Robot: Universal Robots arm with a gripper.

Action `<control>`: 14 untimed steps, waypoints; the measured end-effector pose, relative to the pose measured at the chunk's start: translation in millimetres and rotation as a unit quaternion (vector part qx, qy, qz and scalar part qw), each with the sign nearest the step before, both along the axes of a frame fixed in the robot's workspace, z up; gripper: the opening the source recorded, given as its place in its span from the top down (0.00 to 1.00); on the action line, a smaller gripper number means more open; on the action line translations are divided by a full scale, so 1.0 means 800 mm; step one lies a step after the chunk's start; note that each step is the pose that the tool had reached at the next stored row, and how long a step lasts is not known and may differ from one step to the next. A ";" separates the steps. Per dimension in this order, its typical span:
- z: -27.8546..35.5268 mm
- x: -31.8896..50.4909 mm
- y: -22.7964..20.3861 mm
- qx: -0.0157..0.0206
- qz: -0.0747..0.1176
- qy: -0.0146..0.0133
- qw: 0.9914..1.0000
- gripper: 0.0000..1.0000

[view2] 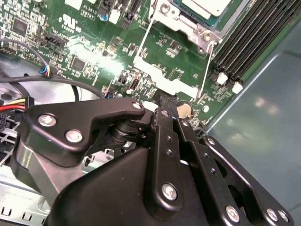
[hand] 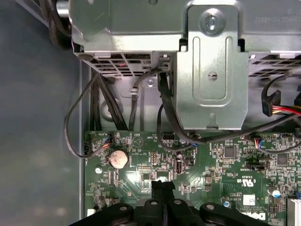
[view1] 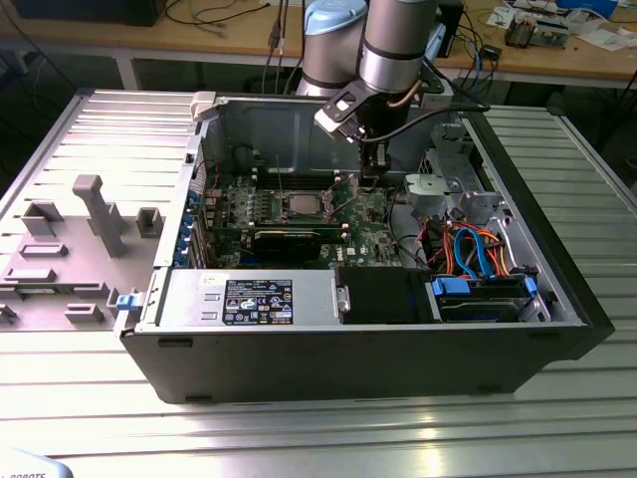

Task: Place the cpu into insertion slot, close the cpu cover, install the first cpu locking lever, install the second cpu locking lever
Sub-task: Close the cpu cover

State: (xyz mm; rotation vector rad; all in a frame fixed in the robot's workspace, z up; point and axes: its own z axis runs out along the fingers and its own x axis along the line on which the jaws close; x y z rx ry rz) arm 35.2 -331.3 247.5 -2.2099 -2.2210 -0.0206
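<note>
The cpu (view1: 303,205) shows its silvery-grey top in the insertion slot (view1: 282,213) on the green board. In the second wrist view the cpu (view2: 207,6) lies beside the silvery cpu cover (view2: 184,24), which looks raised and open. Two thin wire locking levers (view2: 144,39) (view2: 207,70) stick out beside the socket and seem unlatched. My gripper (view1: 370,180) hovers just above the board, to the exterior view's right of the socket. Its black fingers (hand: 157,189) are pressed together with nothing between them, shut in both wrist views (view2: 167,102).
The open computer case (view1: 358,344) walls in the board. A long black card (view1: 289,237) lies in front of the socket, memory slots (view2: 249,37) run beside it. A metal drive cage (hand: 211,70), black cables (hand: 101,103) and a coin battery (hand: 118,158) lie near the gripper.
</note>
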 end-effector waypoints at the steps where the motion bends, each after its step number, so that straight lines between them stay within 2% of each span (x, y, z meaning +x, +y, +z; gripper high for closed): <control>1: 0.0000 -0.001 0.0000 0.000 0.000 0.000 1.000 0.89; 14: -0.0004 -0.005 0.0000 0.000 0.000 0.000 1.000 0.89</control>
